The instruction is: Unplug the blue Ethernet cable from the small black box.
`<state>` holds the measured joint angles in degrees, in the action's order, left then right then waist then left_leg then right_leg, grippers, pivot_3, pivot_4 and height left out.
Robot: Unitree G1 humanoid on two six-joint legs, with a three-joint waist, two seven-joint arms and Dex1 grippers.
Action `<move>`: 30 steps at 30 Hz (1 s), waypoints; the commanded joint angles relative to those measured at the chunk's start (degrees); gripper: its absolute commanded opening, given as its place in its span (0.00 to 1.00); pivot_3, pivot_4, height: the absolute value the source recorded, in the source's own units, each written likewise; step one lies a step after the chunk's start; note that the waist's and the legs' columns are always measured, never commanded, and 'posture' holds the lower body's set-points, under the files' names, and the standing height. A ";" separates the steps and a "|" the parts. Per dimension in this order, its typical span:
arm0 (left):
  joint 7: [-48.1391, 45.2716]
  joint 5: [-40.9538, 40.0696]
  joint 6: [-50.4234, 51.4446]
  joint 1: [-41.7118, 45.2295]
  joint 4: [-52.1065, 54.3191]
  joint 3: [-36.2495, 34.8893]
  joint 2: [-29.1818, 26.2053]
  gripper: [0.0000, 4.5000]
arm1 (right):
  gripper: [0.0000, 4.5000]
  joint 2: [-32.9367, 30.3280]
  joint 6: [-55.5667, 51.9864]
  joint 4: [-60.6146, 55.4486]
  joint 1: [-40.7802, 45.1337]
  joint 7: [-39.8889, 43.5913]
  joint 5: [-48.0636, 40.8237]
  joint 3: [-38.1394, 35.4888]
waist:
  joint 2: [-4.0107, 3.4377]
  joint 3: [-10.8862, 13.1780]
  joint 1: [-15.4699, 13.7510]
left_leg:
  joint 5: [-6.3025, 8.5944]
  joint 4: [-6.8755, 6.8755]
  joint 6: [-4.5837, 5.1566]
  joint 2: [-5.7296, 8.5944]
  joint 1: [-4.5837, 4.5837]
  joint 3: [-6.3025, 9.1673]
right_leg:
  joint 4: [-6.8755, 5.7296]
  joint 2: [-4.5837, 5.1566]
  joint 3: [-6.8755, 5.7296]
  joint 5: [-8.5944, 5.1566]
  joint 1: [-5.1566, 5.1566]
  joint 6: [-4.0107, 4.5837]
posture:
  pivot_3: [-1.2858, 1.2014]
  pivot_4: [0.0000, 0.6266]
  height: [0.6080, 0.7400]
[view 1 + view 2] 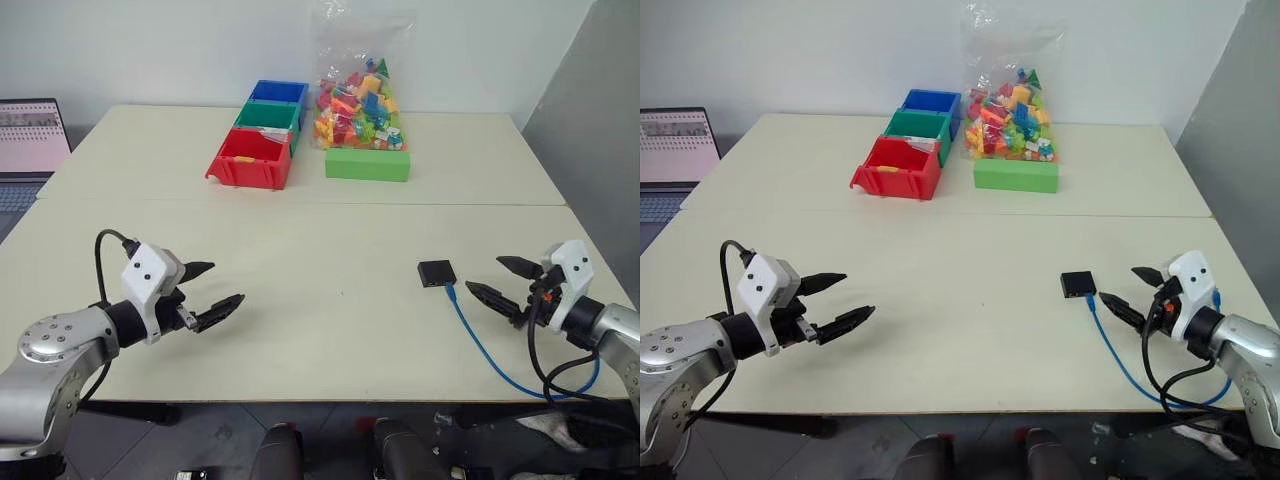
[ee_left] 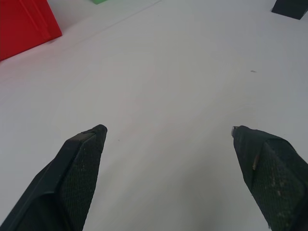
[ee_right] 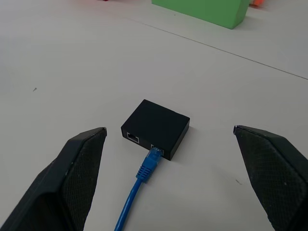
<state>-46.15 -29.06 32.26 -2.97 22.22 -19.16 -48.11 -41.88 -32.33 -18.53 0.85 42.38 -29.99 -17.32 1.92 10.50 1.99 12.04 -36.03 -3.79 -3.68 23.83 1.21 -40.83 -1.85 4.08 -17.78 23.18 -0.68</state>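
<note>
Item: small black box [image 3: 156,128], flat on the worktop [image 1: 330,300] at our right, blue Ethernet cable [image 3: 139,187] still plugged into its near side. Right gripper [image 1: 506,281]: jaws wide, empty, still short of the plug. Left gripper [image 1: 208,292]: jaws wide, empty, well apart. Step, as we judge it: approach. Next move calls for steadying the box and pinching the plug.

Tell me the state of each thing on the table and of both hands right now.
blue Ethernet cable: still plugged into the box.
small black box: flat on the table, one port free.
left hand: open, empty.
right hand: open, empty, facing the box.
red bin: upright.
bag of toy blocks: closed, standing.
laptop: screen on.
</note>
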 commanded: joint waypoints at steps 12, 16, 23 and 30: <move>-0.68 -1.07 2.90 2.77 3.52 -0.20 -1.78 0.98 | 1.00 -1.14 0.38 -1.75 -1.20 1.07 -0.38 -0.94 | 0.00 0.00 -0.02 | 0.00 0.00 0.00 0.00 0.00 0.01 | 0.00 0.00 -0.01 0.00 0.00 0.00 | 0.52 0.24 1.00; -2.06 -2.53 4.54 3.55 5.12 0.98 -2.06 0.98 | 1.00 -0.74 0.00 -2.69 -2.34 0.17 0.11 -0.08 | 0.00 0.00 -0.02 | 0.00 0.00 0.00 0.00 0.00 0.00 | 0.00 0.00 0.00 0.00 0.00 0.00 | 0.52 0.24 1.00; -6.54 -3.63 4.68 4.64 7.77 6.40 -3.66 0.98 | 1.00 -0.28 -5.31 -5.94 -4.21 -5.52 3.29 3.77 | -0.01 0.00 0.01 | 0.00 0.00 0.00 0.00 -0.01 -0.02 | -0.01 0.00 0.01 0.00 0.00 0.00 | 0.52 0.24 1.00; -10.00 -7.37 6.81 8.51 9.96 10.33 -4.40 0.98 | 1.00 6.16 -7.89 -7.25 -3.01 -16.40 8.58 8.13 | -0.01 0.00 0.01 | 0.00 -0.01 0.00 0.00 0.01 0.01 | -0.01 0.00 0.00 0.00 0.01 0.00 | 0.52 0.24 1.00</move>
<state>-55.70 -35.61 38.98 4.72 31.14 -8.77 -51.58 -36.02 -39.80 -24.11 -3.13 28.24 -22.44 -8.89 1.91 10.51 1.99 12.04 -36.03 -3.79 -3.68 23.84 1.19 -40.85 -1.86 4.09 -17.78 23.20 -0.68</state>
